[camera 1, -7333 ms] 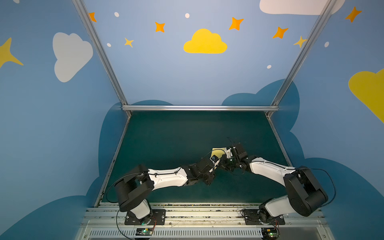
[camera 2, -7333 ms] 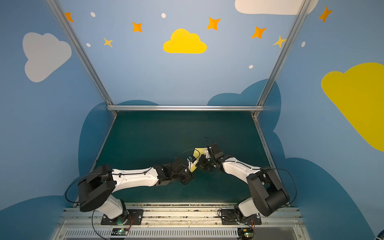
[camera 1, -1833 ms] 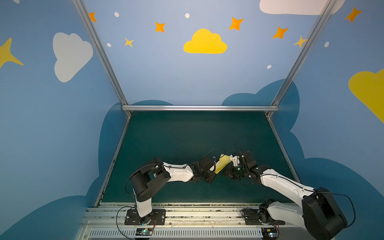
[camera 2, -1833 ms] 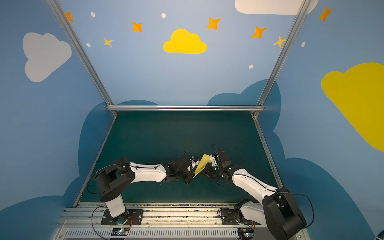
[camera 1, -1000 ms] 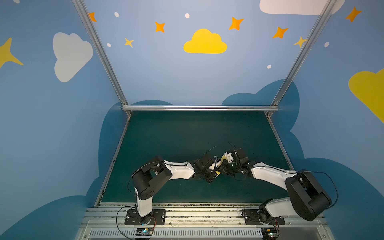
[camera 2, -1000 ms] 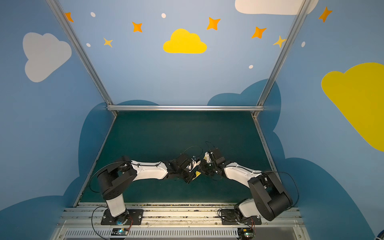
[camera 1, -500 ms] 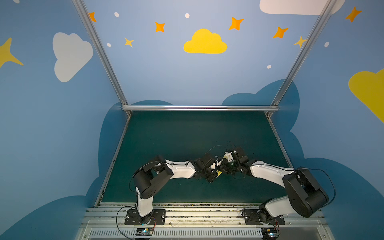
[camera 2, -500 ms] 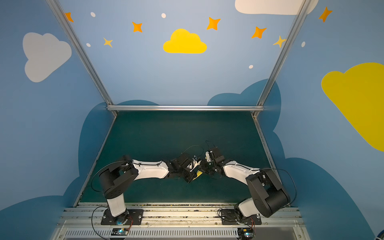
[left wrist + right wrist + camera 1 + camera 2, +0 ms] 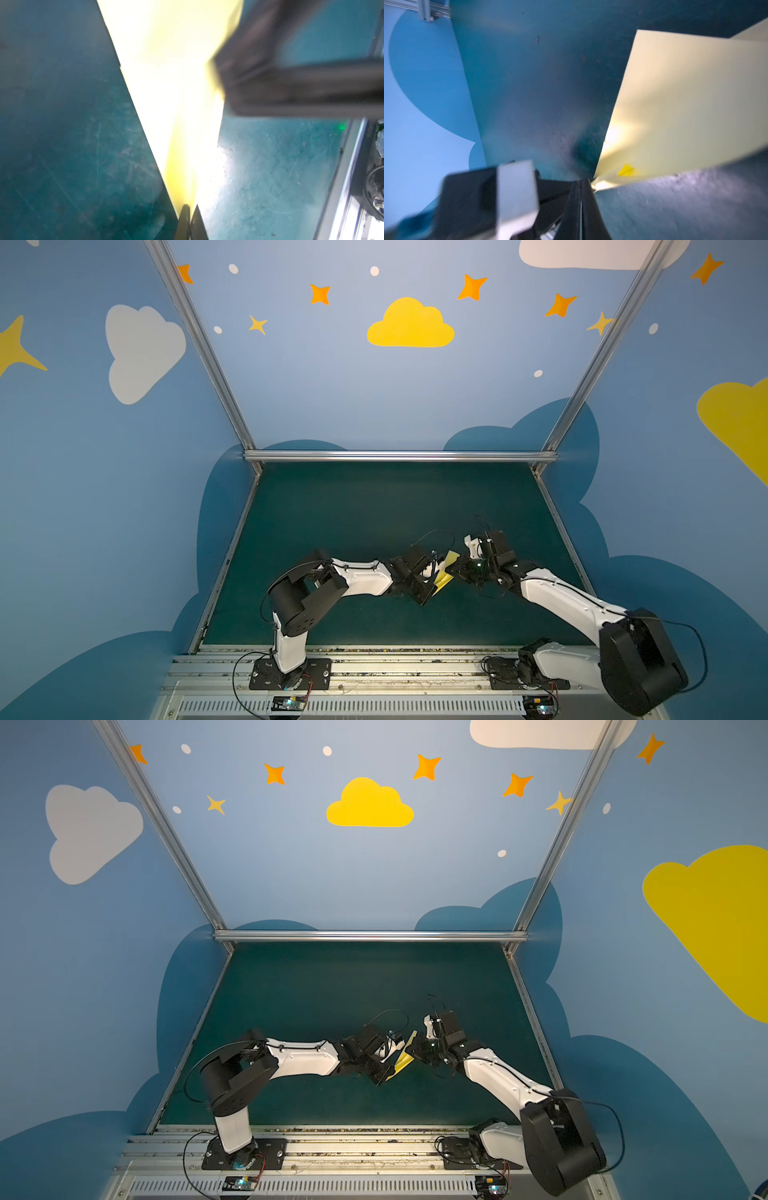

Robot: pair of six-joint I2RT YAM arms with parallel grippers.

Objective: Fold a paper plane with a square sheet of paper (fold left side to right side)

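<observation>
Your folded yellow paper (image 9: 444,577) hangs above the green mat (image 9: 374,510), toward 4 to 5 o'clock from the mat's centre in both top views. The left gripper (image 9: 188,211), at the paper's 9 o'clock, is clamped on its narrow end, likely to anchor the crease. The right gripper (image 9: 581,184), at 3 o'clock, is closed with a corner at its tips, seemingly pinched so you can draw the layers taut. Between the two grips the paper bows.

A robot lab booth, with cloud-painted walls (image 9: 332,398), aluminium frame (image 9: 399,455), green mat (image 9: 374,506)
</observation>
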